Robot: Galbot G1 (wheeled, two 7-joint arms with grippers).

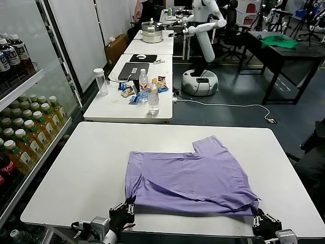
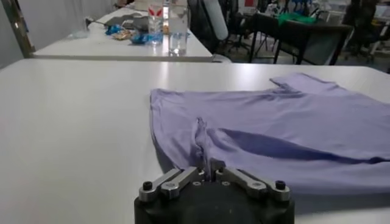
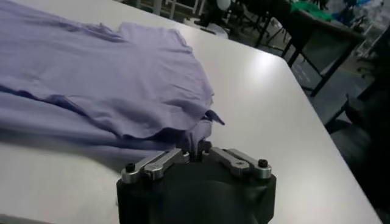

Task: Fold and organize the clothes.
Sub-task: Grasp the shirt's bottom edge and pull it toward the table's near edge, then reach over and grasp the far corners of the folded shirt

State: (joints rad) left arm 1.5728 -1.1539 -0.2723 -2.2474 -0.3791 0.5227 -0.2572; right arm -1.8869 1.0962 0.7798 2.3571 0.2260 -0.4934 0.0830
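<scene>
The thin lavender short-sleeved T-shirt [image 1: 190, 175] on the white table [image 1: 91, 173] is being let go at both near corners by the left gripper [image 1: 130, 207] and the right gripper [image 1: 258, 216].

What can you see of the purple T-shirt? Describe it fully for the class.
The lavender T-shirt is thin, soft-looking fabric, lying partly folded and wrinkled on the white table, one short sleeve pointing away from the robot. The left tool is letting go of its near left corner; the right tool is letting go of its near right corner.

shirt [image 1: 190, 178] on table [image 1: 81, 178], hands at near corners.
</scene>
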